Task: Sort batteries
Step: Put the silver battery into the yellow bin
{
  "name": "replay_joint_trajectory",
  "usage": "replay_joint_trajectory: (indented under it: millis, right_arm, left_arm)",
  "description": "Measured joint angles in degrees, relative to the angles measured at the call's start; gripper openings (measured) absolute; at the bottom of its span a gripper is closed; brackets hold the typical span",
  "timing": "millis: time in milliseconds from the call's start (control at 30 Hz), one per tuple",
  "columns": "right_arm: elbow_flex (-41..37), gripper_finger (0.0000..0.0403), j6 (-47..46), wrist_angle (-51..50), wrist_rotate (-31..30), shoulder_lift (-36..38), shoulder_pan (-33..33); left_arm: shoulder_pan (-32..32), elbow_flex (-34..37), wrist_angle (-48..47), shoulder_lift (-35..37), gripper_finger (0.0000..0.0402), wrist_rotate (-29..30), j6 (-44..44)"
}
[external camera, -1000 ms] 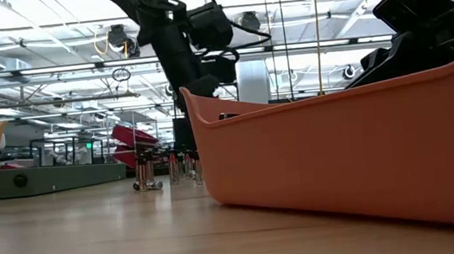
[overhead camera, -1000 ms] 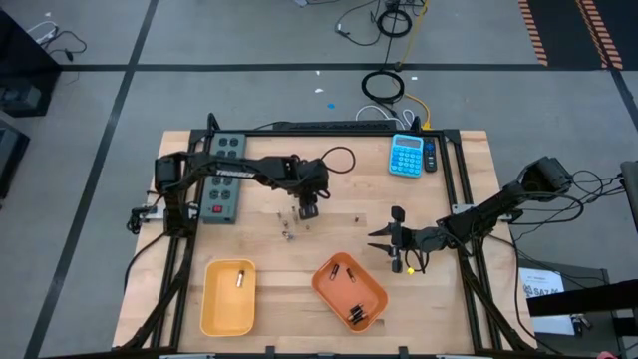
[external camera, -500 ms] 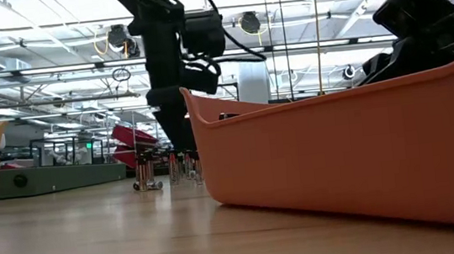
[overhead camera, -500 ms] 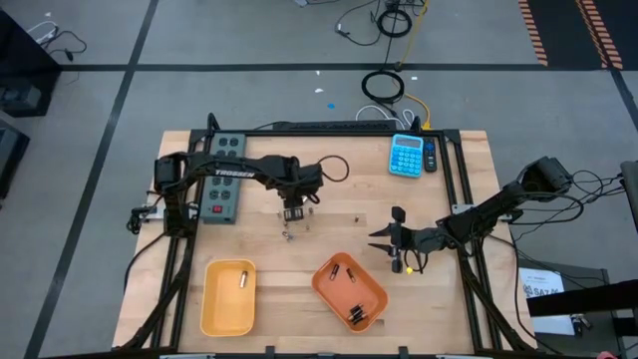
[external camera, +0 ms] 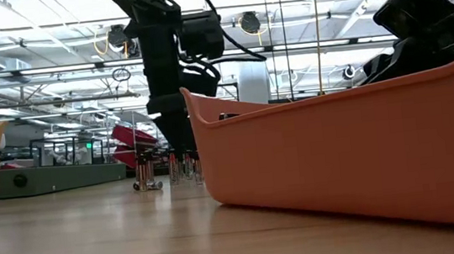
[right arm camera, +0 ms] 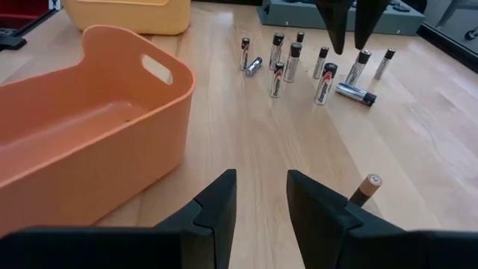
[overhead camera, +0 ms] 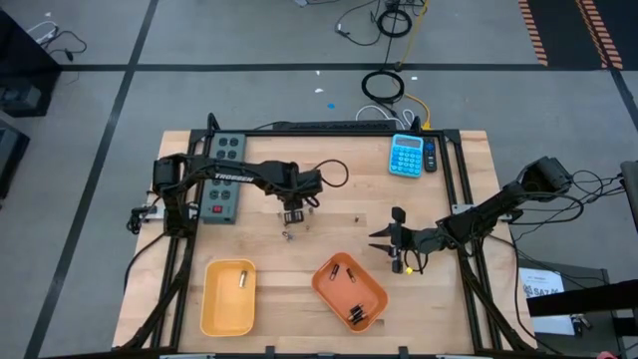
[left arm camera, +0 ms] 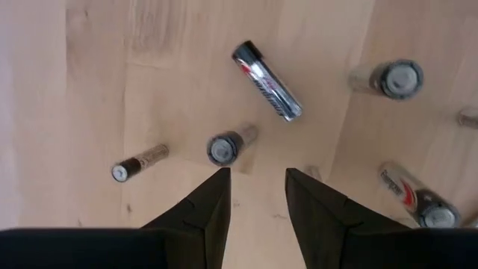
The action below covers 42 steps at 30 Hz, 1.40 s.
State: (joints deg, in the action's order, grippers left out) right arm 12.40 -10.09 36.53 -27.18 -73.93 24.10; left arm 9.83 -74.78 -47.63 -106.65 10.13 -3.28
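Note:
The batteries (overhead camera: 288,232) stand and lie in a small cluster on the wooden table, most upright on their ends. In the left wrist view one battery (left arm camera: 267,71) lies flat and another (left arm camera: 223,148) stands just ahead of the fingers. My left gripper (overhead camera: 291,211) hangs open above this cluster, pointing down (left arm camera: 258,181). My right gripper (overhead camera: 384,239) waits open near the orange tray's far right side (right arm camera: 261,185). A lone battery (right arm camera: 364,188) stands close to it. The orange tray (overhead camera: 349,289) holds several batteries, and the yellow tray (overhead camera: 229,296) holds one battery (overhead camera: 240,280).
A grey power strip (overhead camera: 221,175) lies at the table's far left under the left arm. A blue calculator (overhead camera: 407,155) sits at the far right. The lone battery (overhead camera: 356,216) stands apart between the cluster and the right gripper. The orange tray's wall (external camera: 356,147) blocks much of the low view.
My left gripper has moved toward the table's left edge and slightly toward the near edge, and now stands over the battery cluster. The batteries and trays have stayed where they were.

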Motion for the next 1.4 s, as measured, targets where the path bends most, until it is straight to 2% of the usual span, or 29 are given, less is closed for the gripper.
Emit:
replay_joint_trajectory:
  millis: [467,800,1167,1400]
  right_arm:
    - [0.00,0.0109,-0.14,0.04,0.00,0.00,0.02]
    - [0.00,0.0109,0.02,0.04,-0.02,0.00,0.02]
    - [0.00,0.0109,0.02,0.04,-0.02,0.00,0.02]
    - [0.00,0.0109,0.02,0.04,-0.02,0.00,0.02]
  left_arm:
    - [2.76,0.00,1.11,0.00,0.0139,-1.80,5.94]
    - [2.81,0.00,3.67,0.00,0.0139,-4.35,6.02]
    - [2.79,0.00,4.00,-0.15,0.0139,-4.07,6.00]
    - [2.81,0.00,4.41,-3.06,0.0139,-3.55,5.41]
